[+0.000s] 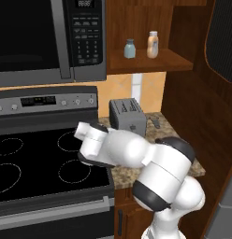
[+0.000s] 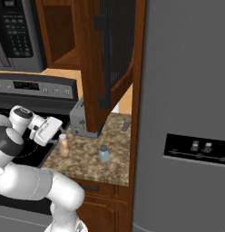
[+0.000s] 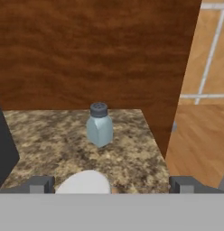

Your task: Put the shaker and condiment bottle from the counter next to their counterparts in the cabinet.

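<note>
Hovering wide open just over the condiment bottle (image 2: 64, 145), white cap between the fingertips (image 3: 39, 185) of the gripper (image 3: 111, 186). Standing upright farther along the counter (image 2: 87, 158), the shaker (image 3: 100, 124); counterparts (image 1: 141, 46) up in the cabinet (image 1: 150, 60).

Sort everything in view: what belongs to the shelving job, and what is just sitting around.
Job:
- shaker on the counter
- condiment bottle on the counter, between the open gripper fingers
- matching jar and matching bottle on the cabinet shelf

Bystanders:
- toaster
- microwave
- stovetop
- fridge
</note>
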